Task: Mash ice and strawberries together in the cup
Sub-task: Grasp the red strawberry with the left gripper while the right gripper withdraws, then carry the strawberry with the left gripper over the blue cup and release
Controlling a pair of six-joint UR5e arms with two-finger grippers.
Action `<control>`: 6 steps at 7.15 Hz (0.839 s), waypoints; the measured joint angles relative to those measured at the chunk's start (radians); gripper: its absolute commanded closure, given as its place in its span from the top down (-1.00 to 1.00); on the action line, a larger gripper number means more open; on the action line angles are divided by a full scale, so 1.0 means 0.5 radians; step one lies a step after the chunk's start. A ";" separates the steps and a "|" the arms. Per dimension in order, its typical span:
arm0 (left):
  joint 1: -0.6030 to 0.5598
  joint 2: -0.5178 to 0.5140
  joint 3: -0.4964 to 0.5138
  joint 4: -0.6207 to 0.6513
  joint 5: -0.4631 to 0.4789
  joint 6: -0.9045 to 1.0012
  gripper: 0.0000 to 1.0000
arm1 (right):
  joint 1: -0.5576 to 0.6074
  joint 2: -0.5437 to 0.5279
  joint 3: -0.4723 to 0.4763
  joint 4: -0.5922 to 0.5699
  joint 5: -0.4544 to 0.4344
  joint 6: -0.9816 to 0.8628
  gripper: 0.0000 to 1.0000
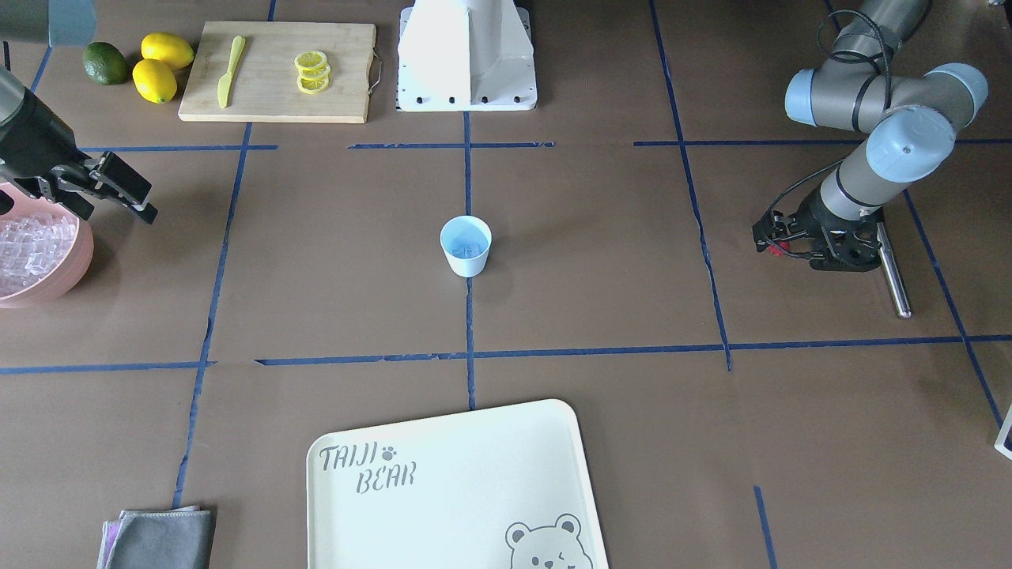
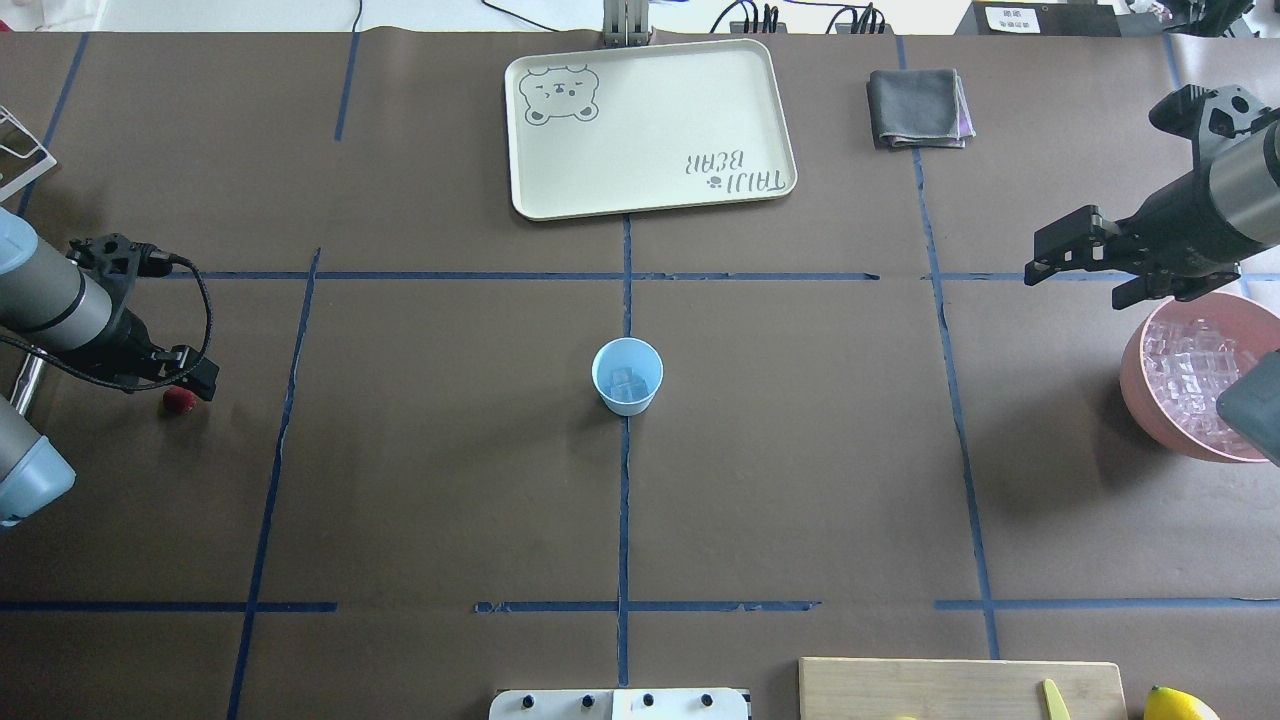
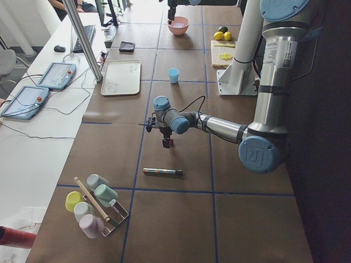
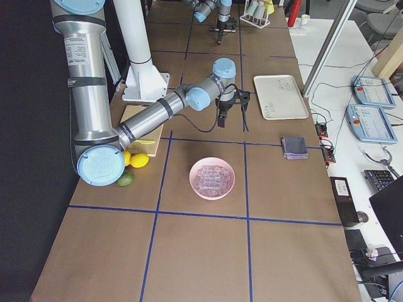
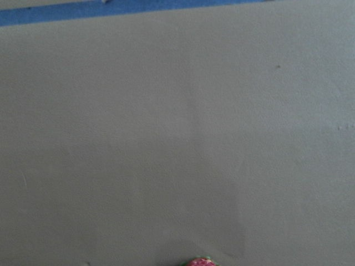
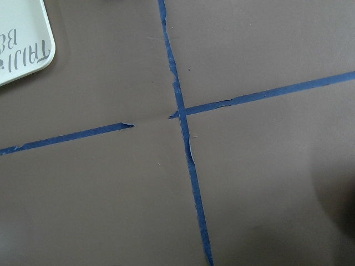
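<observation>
The pale-blue cup stands upright at the table's middle with a few ice cubes in it; it also shows in the front view. The red strawberry lies on the table at the far left. My left gripper points down right beside it and looks open; the berry sits at its fingertips. The left wrist view shows only the berry's top at the bottom edge. My right gripper is open and empty above the far rim of the pink bowl.
The pink bowl holds many ice cubes. A metal rod lies by the left arm. A cream tray and grey cloth lie at the far side. A cutting board with lemon slices, lemons and a cup rack stand further off.
</observation>
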 measured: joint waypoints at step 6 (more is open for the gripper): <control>0.009 -0.017 -0.022 0.001 -0.015 -0.027 -1.00 | 0.000 0.002 0.000 -0.001 0.001 0.000 0.99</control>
